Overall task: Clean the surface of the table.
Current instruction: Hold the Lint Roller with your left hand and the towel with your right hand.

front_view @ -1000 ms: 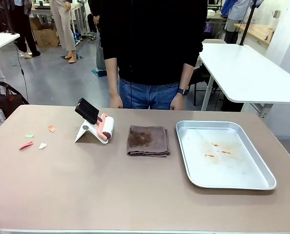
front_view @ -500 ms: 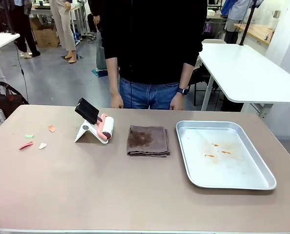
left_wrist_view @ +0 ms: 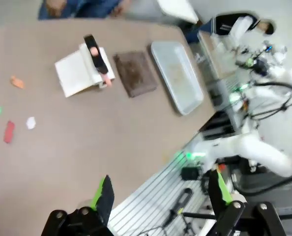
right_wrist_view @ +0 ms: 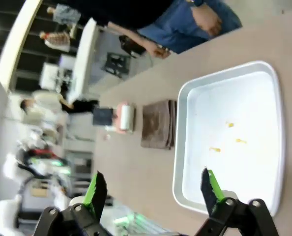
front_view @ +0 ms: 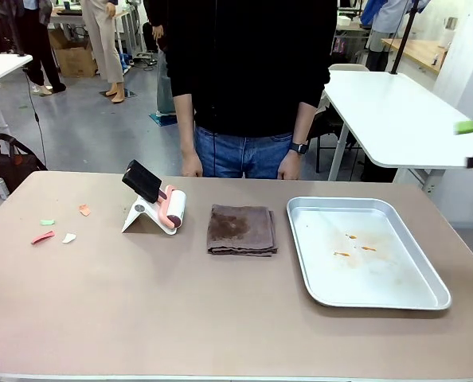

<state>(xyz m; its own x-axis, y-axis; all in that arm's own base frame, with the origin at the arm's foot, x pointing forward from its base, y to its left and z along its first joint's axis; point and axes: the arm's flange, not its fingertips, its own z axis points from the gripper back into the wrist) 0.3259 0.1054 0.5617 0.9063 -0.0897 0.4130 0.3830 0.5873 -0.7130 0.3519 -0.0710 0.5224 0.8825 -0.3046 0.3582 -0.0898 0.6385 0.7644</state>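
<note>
Jaws wide apart on left gripper (left_wrist_view: 160, 194), empty, poised high over near edge of tan table (left_wrist_view: 87, 147). Same spread on right gripper (right_wrist_view: 152, 189), empty, hovering above metal tray (right_wrist_view: 254, 98) on table's right. Farther out: brown cloth (front_view: 240, 229), lint roller (front_view: 175, 208) on stand, paper scraps (front_view: 42, 236) at left.

1 tan table (front_view: 181, 302), 1 tray (front_view: 396, 278), 1 cloth (front_view: 241, 229), 1 roller (front_view: 173, 208), 4 scraps (front_view: 42, 236)
</note>
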